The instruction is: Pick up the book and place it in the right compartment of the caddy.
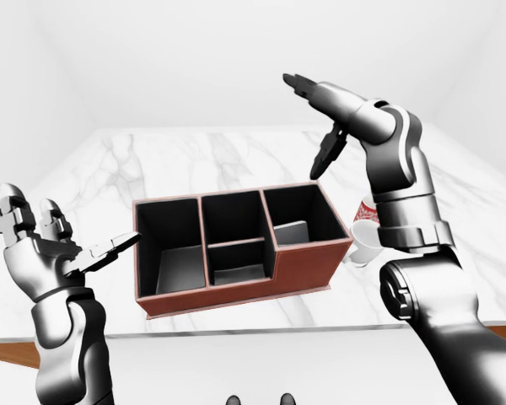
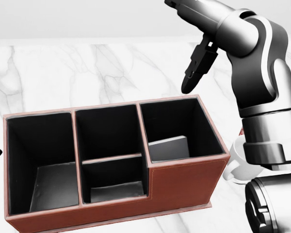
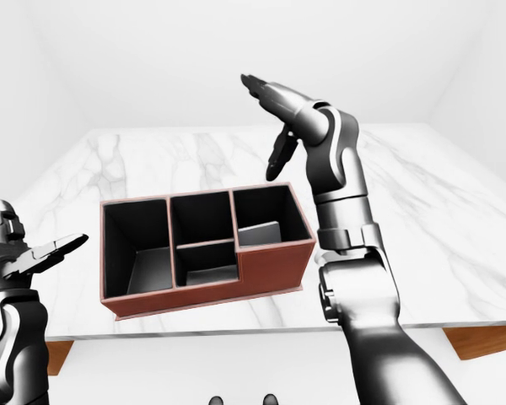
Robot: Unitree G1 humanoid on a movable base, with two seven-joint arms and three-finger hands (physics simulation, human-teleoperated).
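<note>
A red-brown caddy [image 2: 184,187] with black compartments stands on the white marble table [image 1: 194,152]. A grey book [image 2: 169,148] lies tilted inside the caddy's right compartment. My right hand [image 1: 316,114] is open and empty, raised above the far side of the right compartment. My left hand [image 1: 59,240] is open and empty, held up to the left of the caddy, apart from it.
A white cup with a red pattern [image 1: 367,232] stands right of the caddy, partly hidden by my right forearm [image 1: 405,194]. The table's near edge [image 1: 236,337] runs below the caddy. White walls surround the table.
</note>
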